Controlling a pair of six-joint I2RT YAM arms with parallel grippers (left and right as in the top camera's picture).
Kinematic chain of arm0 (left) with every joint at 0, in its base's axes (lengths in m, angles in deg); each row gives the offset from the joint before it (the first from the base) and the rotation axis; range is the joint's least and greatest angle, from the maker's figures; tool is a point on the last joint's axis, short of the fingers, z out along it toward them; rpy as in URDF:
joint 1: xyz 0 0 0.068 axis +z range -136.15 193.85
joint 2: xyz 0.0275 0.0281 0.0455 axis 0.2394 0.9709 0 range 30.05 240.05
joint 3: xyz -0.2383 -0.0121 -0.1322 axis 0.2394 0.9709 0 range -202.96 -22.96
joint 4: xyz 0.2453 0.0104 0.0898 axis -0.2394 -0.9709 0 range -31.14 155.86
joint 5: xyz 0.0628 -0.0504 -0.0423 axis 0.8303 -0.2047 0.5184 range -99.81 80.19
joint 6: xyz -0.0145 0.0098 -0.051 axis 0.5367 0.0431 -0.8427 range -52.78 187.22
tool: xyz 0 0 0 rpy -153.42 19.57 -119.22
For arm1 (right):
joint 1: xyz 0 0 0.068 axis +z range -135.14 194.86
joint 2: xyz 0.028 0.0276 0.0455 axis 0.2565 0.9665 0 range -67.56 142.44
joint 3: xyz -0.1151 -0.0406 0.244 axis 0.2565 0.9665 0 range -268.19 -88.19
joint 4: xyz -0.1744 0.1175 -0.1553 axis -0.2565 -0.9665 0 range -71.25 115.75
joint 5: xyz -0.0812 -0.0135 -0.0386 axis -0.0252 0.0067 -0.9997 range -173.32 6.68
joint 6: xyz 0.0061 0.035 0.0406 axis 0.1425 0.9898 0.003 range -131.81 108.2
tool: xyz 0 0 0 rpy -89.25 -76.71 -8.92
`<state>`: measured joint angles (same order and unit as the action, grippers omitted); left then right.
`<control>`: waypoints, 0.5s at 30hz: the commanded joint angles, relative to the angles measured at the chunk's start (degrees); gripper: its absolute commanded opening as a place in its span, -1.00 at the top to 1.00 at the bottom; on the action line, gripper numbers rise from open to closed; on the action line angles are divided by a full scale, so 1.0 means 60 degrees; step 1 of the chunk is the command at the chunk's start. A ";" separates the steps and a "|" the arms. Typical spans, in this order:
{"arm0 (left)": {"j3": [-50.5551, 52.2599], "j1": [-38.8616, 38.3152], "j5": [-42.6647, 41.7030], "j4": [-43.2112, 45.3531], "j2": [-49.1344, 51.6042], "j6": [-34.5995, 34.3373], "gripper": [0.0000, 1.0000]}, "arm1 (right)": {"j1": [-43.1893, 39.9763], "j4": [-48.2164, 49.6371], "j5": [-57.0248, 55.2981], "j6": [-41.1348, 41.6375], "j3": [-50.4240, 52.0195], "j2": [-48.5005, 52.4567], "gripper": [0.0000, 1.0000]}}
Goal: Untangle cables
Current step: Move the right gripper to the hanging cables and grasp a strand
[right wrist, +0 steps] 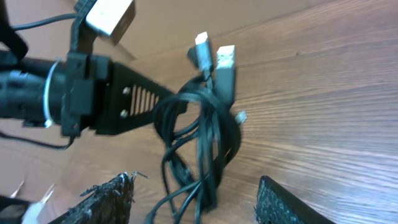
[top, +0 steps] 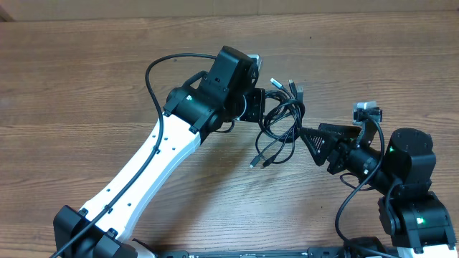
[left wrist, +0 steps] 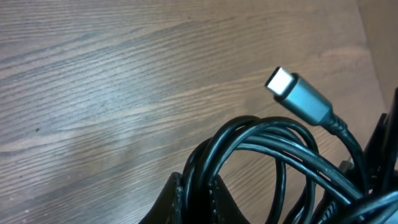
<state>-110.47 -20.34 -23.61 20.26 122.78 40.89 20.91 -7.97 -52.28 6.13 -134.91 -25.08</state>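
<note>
Tangled black cables [right wrist: 214, 124] between two grippers.
The left gripper [top: 257, 106] clamps them; the right gripper [right wrist: 196, 191] stands spread around them.

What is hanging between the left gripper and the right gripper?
The bunched black cables hang between the left gripper, which is shut on them, and the open right gripper. The overhead view shows this most clearly.

The cables [top: 278, 123] hang bunched above the wooden worktop [top: 86, 64]; jaws of the left arm [top: 165, 154] touch their left edge, jaws of the right arm [top: 401, 165] just beside their right.
</note>
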 commanded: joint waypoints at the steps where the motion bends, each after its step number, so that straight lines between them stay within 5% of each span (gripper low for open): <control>1: -0.0266 0.0200 -0.0765 -0.0015 -0.0295 0.1377 0.92 | -0.0011 0.0087 -0.0831 0.0018 -0.0171 -0.0066 -0.25; 8: -0.0266 0.0288 -0.2590 0.0168 -0.0295 0.2987 0.91 | -0.0011 0.0102 -0.0998 0.0011 -0.0171 -0.0066 -0.23; 15: -0.0266 0.0288 -0.2641 0.0255 -0.0295 0.3122 0.92 | -0.0011 0.0040 -0.0984 0.0011 -0.0171 -0.0066 -0.08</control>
<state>-110.47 -18.88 -36.51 21.29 122.78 56.94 20.91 -7.88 -57.43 6.17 -134.91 -25.08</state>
